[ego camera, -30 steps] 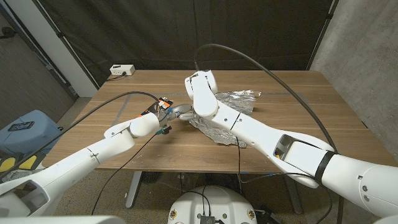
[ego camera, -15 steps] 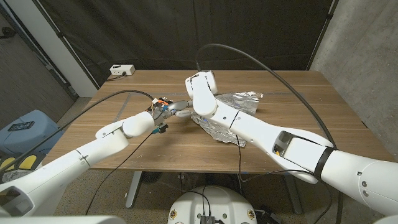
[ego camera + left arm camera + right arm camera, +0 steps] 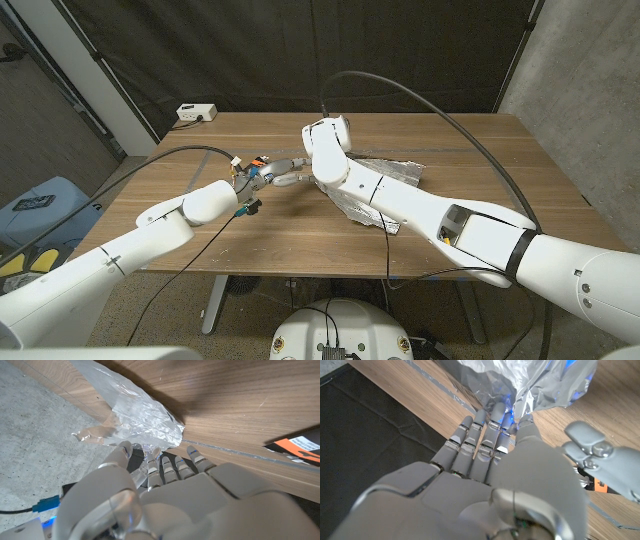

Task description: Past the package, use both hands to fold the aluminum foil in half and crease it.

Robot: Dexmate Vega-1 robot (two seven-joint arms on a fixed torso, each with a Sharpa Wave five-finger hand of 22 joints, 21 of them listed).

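Over the last second the left hand [image 3: 268,176] had risen, its forearm drawing back to the left, while its fingers stayed close to the right hand [image 3: 327,140] near the frame's upper centre. The right arm had lowered slightly, still covering part of the aluminum foil [image 3: 385,180].

The foil lay crumpled just right of centre in the head view, partly under the right forearm, one edge raised off the wood. In the left wrist view the left hand's fingers [image 3: 165,465] reached out slightly spread toward the foil's near edge [image 3: 140,415], touching or nearly touching it; whether they had pinched it could not be told. In the right wrist view the right hand's fingers [image 3: 480,440] lay straight and close together against the foil [image 3: 520,375], pinching it against the thumb, as far as could be seen.

The sheet looked bunched, not yet folded in half, so the fold and crease probably remained to be done. A package was not clearly identifiable.
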